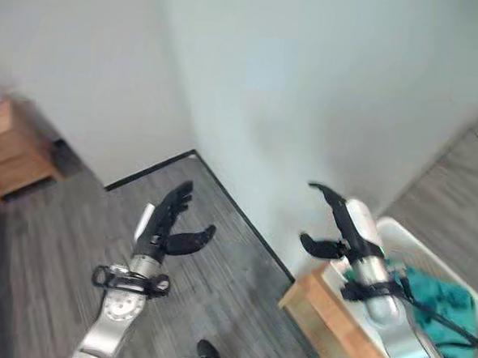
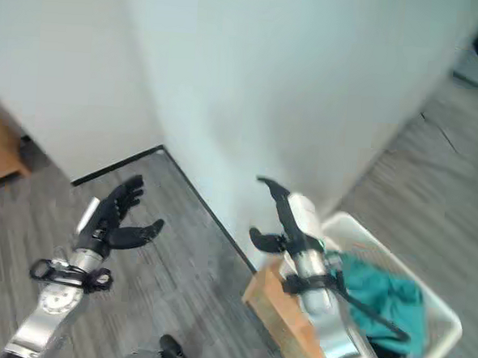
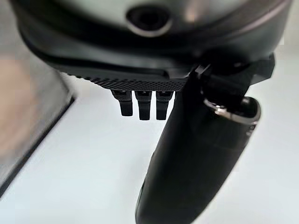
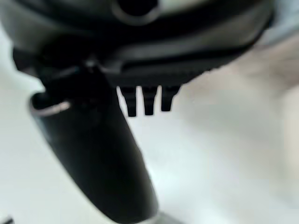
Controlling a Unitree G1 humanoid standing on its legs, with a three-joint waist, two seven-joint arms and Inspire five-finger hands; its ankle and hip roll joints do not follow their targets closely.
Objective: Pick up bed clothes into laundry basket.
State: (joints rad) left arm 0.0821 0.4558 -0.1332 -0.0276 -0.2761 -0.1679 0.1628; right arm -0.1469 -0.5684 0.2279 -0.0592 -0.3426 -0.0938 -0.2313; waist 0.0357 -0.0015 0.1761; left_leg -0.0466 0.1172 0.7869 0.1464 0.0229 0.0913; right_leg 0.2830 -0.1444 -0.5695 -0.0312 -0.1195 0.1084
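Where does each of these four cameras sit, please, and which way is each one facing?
Left eye view: on the head, looking down at the grey wood-look floor, white wall and white plastic laundry basket holding teal cloth; both arms show, left hand open.
Right eye view: beside it, same scene; right hand open.
Left wrist view: on the left wrist, along its fingers toward a white surface.
Right wrist view: likewise, its fingers straight.
The eye views share basket, cloth and both hands.
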